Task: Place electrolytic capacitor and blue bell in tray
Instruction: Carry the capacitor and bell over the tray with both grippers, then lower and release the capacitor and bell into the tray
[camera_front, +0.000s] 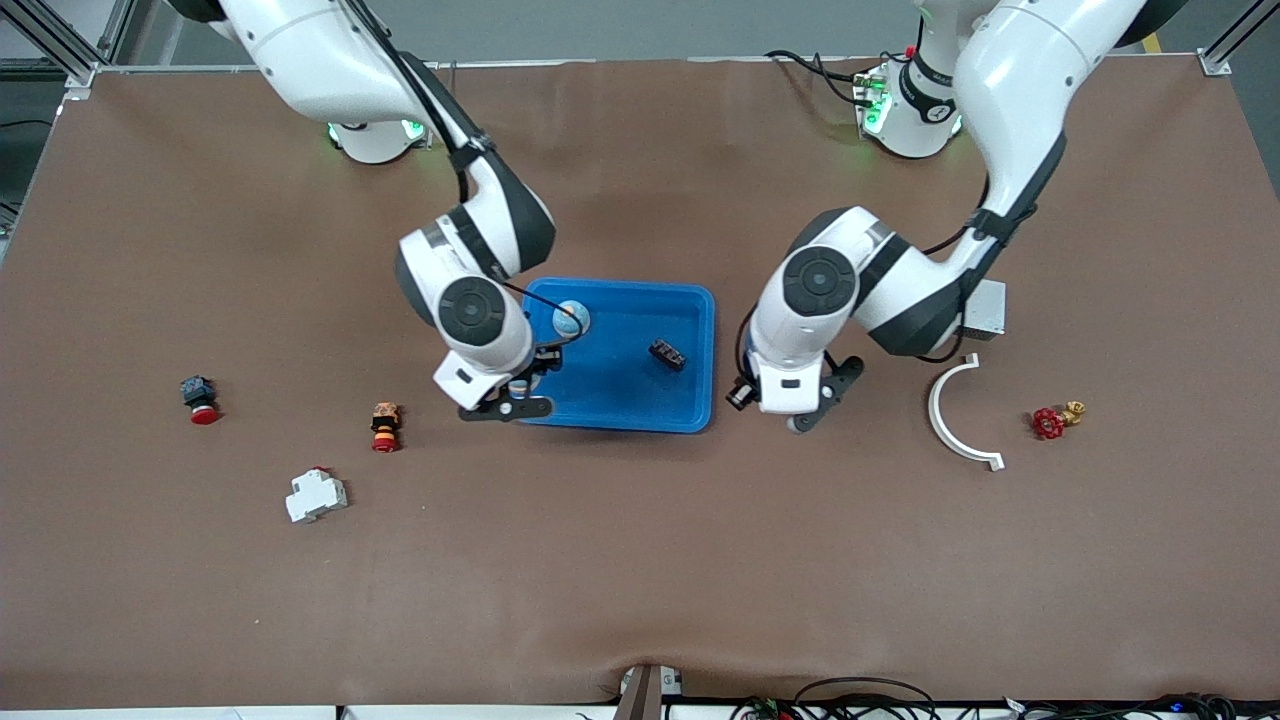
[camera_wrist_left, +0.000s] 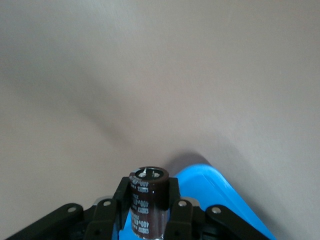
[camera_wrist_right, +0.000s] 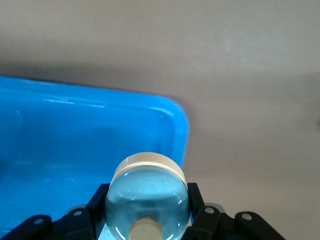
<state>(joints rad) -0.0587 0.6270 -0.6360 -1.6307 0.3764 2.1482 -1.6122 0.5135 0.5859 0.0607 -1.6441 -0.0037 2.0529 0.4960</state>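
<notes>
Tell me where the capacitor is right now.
The capacitor is held in the left gripper, in the air just off the blue tray at the edge toward the left arm's end of the table.

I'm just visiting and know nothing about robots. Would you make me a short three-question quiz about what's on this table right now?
1. True or false: the right gripper holds the blue bell over the blue tray.
2. What does the left gripper hold? A) red valve handle B) electrolytic capacitor C) white curved bracket
3. Fill in: the small black part lies in the ____.

Key
1. True; its fingers are closed on the bell above the tray's corner.
2. B; the dark cylinder sits between its fingers, beside the tray's edge toward the left arm's end.
3. tray
</notes>
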